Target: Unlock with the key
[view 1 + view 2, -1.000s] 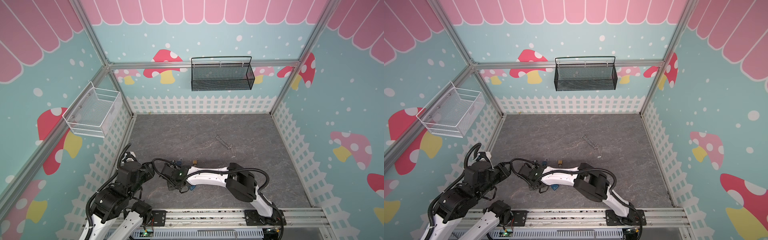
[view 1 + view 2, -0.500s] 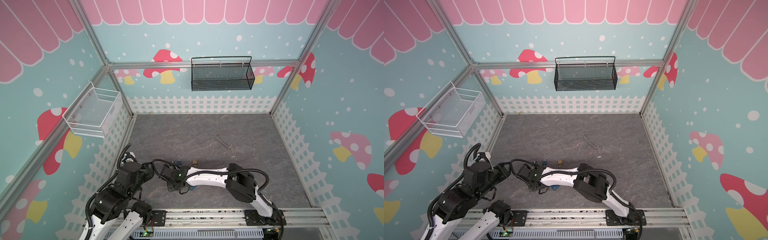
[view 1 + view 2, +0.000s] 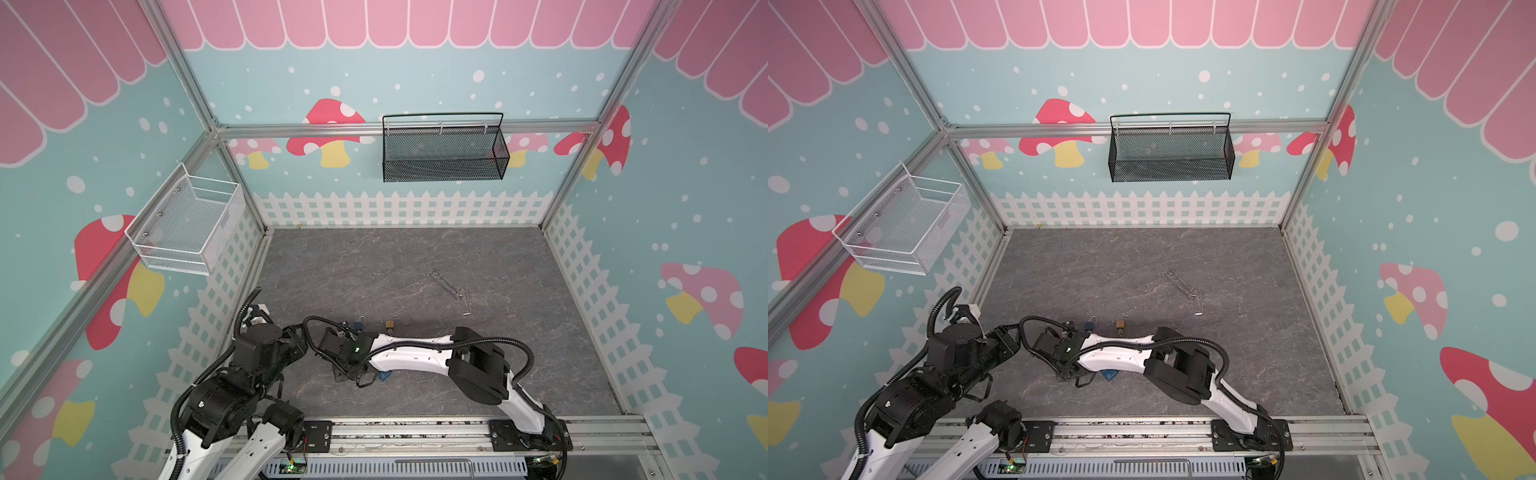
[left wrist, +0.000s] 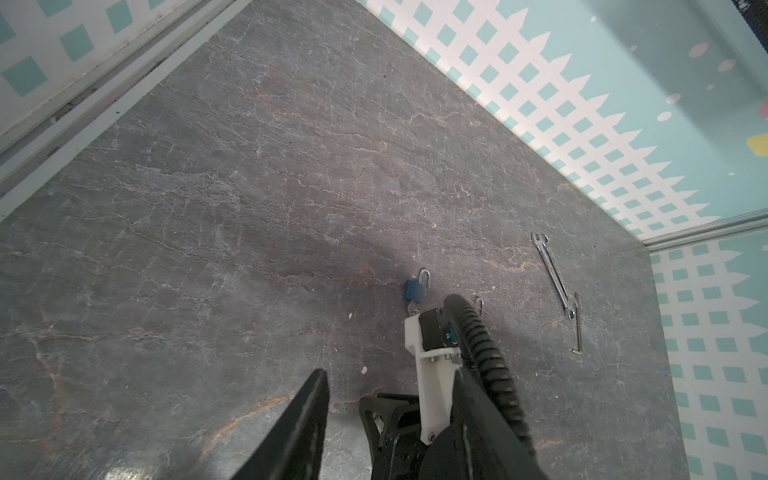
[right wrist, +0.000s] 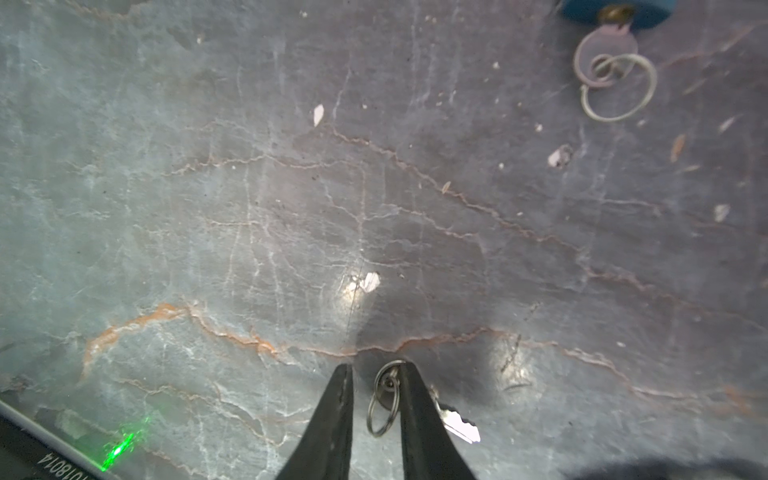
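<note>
The right fingers (image 5: 332, 415), narrowly parted, straddle the ring (image 5: 370, 409) of a silver key (image 5: 459, 426).

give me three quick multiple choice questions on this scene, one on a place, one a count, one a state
1 the white wire basket hangs on: a back wall, b left wall, c front rail
2 padlocks on the table: a one, b four, c two
3 fingers of the right hand: a apart with a key ring between them, b shut on a wrench, c clamped on a padlock
b, it is fixed to that wall; c, a blue padlock and a brass padlock; a, the ring lies in the gap
</note>
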You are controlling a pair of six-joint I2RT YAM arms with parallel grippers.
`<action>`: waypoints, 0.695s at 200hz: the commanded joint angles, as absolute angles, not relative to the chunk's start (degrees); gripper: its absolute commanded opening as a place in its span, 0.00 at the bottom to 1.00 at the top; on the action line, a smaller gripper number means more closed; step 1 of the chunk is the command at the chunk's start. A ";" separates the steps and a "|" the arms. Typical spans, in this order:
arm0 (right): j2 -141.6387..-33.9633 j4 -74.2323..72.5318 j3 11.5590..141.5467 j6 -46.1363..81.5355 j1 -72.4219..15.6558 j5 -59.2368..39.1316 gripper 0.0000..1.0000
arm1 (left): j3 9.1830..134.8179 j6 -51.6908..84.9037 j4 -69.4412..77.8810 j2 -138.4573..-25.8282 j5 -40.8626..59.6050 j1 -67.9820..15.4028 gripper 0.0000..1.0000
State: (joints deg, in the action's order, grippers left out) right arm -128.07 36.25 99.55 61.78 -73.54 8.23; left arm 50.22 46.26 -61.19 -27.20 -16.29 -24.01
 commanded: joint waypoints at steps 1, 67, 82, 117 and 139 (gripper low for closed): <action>-130.05 38.38 100.99 62.41 -74.53 9.88 0.20 | 50.19 46.59 -61.08 -26.80 -15.46 -23.73 0.48; -130.40 38.75 101.16 61.82 -74.62 9.19 0.13 | 50.43 46.79 -61.07 -27.05 -15.46 -23.73 0.49; -129.89 38.84 101.15 61.42 -74.62 9.39 0.09 | 50.61 46.91 -61.08 -27.17 -15.27 -23.75 0.49; -127.83 38.69 100.77 59.99 -74.62 9.58 0.00 | 50.80 47.30 -61.06 -27.49 -14.94 -23.73 0.49; -125.03 38.44 99.25 58.81 -74.60 10.73 0.00 | 51.06 47.72 -61.06 -27.51 -14.22 -23.73 0.49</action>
State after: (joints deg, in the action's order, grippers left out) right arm -128.60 36.77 100.03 60.20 -73.56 8.67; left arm 50.19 46.35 -61.23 -27.20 -16.25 -23.77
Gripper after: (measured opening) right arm 0.048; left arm 0.486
